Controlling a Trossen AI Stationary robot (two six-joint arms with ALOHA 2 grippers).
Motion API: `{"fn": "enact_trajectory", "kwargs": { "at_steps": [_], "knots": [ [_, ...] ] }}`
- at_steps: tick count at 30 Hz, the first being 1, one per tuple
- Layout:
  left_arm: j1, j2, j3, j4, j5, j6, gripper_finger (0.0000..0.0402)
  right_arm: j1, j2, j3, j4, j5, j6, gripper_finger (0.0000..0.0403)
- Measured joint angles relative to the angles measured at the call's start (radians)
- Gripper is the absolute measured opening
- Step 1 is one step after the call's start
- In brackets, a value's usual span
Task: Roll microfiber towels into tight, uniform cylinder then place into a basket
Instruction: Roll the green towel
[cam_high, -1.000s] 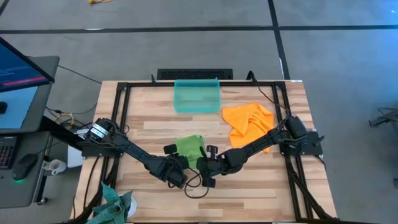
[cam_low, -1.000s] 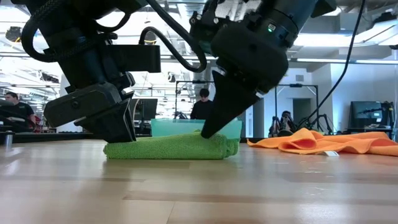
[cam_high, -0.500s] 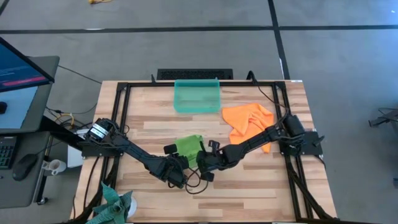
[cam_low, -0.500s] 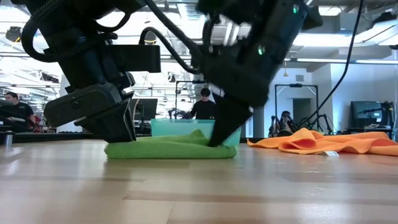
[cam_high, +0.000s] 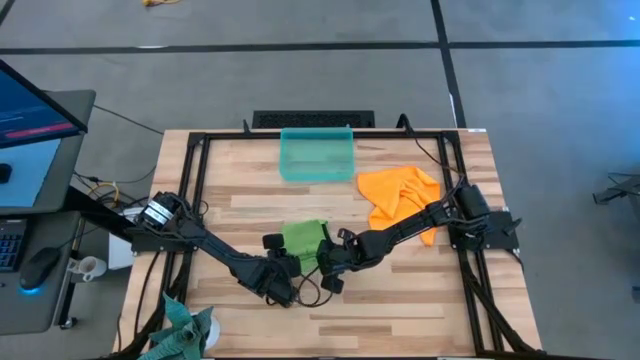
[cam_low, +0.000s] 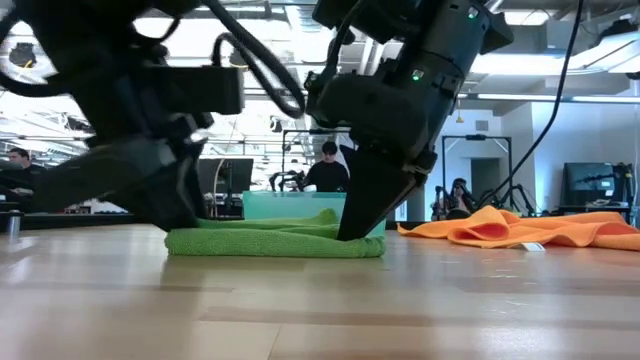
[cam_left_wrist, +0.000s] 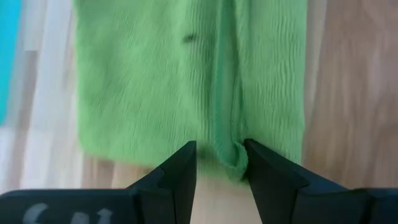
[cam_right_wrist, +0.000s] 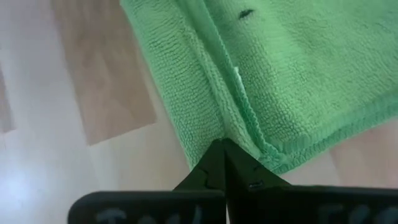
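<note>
Lying folded flat on the worktop (cam_high: 400, 300), the lime green towel (cam_high: 303, 240) has the right hand (cam_right_wrist: 222, 149) pressed together on its near edge and the left hand (cam_left_wrist: 219, 163) apart around a fold, with the basket (cam_high: 317, 155) well apart.

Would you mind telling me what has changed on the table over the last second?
The right gripper, jaws shut, moved down onto the green towel's near edge, and the towel's right end now lies flatter. The left gripper's jaws stayed apart at that near edge. The orange towel and basket have not moved.
</note>
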Motion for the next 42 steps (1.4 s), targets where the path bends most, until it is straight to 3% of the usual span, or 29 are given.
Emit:
{"fn": "enact_trajectory", "kwargs": {
  "at_steps": [6, 9, 15, 28, 42],
  "knots": [
    [-0.07, 0.0, 0.076, -0.193, -0.038, -0.04, 0.0128, 0.013, -0.002, -0.002, 0.003, -0.002, 0.017, 0.001],
    [-0.11, -0.002, 0.123, -0.257, -0.106, -0.061, 0.0128, 0.013, -0.002, -0.003, 0.01, -0.003, 0.025, 0.001],
    [-0.177, -0.003, 0.138, -0.149, -0.236, 0.101, 0.0128, 0.013, -0.001, -0.003, 0.017, -0.003, 0.035, 0.0011],
    [-0.139, 0.002, 0.137, -0.046, -0.157, 0.146, 0.013, 0.013, 0.0, -0.004, 0.022, -0.003, 0.035, 0.0011],
    [-0.088, 0.002, 0.104, 0.052, -0.103, 0.176, 0.0188, 0.013, 0.0, -0.004, 0.022, -0.003, 0.033, 0.0011]
  ]
}}
